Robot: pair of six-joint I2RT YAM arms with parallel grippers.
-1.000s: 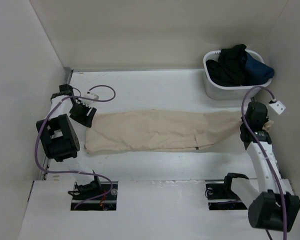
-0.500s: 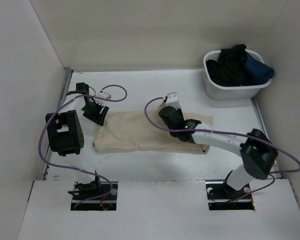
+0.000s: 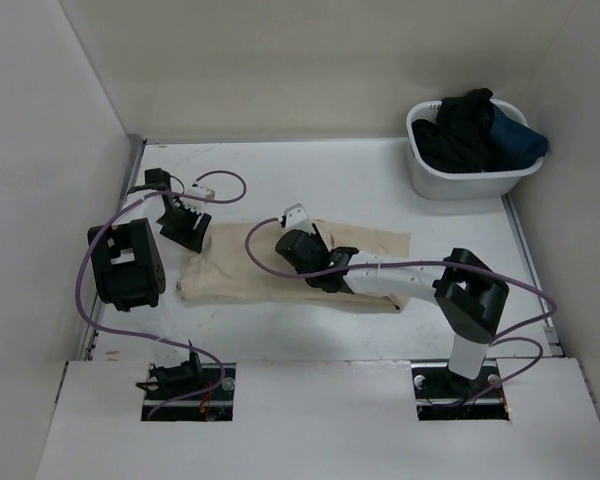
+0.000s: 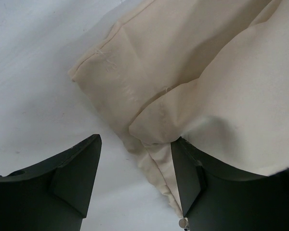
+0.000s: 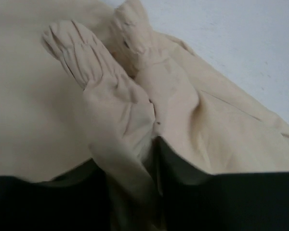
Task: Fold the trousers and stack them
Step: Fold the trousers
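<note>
Handling the trousers [image 3: 230, 272] should take little force: the beige cloth looks light, soft and limp, so it sags and creases wherever it is not held, and it is in no way fragile. It probably drags on the surface [image 3: 310, 180] rather than slides, which could pull a fold askew. The best holds, I judge, are the thick, stitched parts: the gathered cuffs [image 5: 67, 38], the hems and the seamed corners, pinched through all layers so that none slips free.

The trousers lie flat on the surface, well apart from the white basket [image 3: 460, 185] of dark garments, on the side of it toward the left arm and nearer the arm bases. They form a long band running away from the basket.

The right gripper [image 5: 154, 149] is letting go of the cloth just behind the cuffs, which stick out beyond its jaws. It hangs above the middle of the band with that bunch raised over the layer below, so the end nearer the basket appears doubled over.

The left gripper [image 4: 135, 144] is at the end farthest from the basket, its jaws spread and holding nothing. One finger rests against a folded edge of the cloth, the other stands over bare surface, and the stitched corner lies just beyond the fingertips.
</note>
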